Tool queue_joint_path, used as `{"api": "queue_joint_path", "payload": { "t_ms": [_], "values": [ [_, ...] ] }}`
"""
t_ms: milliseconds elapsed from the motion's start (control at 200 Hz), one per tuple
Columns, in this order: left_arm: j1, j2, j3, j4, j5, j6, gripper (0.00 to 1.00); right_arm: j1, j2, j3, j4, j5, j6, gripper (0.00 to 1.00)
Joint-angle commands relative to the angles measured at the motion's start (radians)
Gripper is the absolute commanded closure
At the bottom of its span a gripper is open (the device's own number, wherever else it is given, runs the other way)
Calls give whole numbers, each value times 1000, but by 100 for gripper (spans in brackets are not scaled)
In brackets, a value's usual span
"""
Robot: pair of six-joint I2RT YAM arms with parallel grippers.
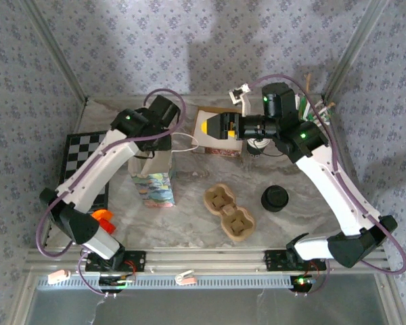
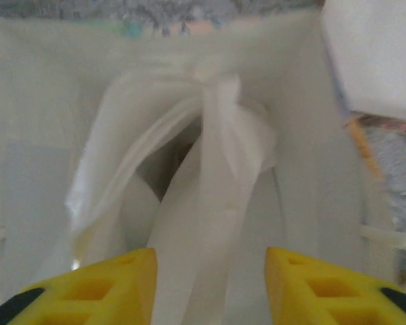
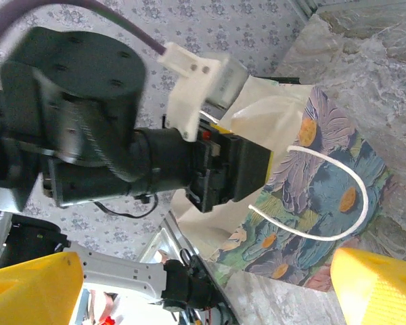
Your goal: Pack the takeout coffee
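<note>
The takeout coffee (image 1: 275, 198) stands on the surface (image 1: 189, 223) just right of the cardboard tray (image 1: 228, 212), untouched by either arm. Both tray hollows are bare, so I judge the packing itself is not yet done. Left of the tray, the left fingers (image 2: 122, 288) sit partly apart at the mouth of the flowered paper bag (image 1: 155, 186), with a white strip running between them, apparently unpinched. Behind the tray, the right fingers (image 3: 34, 288) are spread wide around nothing, and the cup is yet to be lifted.
</note>
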Motion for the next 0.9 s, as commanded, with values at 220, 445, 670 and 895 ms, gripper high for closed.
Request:
{"api": "queue_joint_path", "payload": {
  "t_ms": [220, 445, 670, 895],
  "values": [
    [16, -94, 21, 20, -15, 35, 57, -21, -10, -20, 46, -45, 10, 2],
    [71, -29, -59, 94, -8, 44, 70, -27, -17, -29, 37, -50, 10, 1],
    [77, 60, -107, 118, 79, 50, 92, -41, -21, -42, 36, -64, 3, 1],
    [72, 104, -86, 90, 77, 61, 88, -62, -19, -59, 37, -82, 3, 0]
  ]
}}
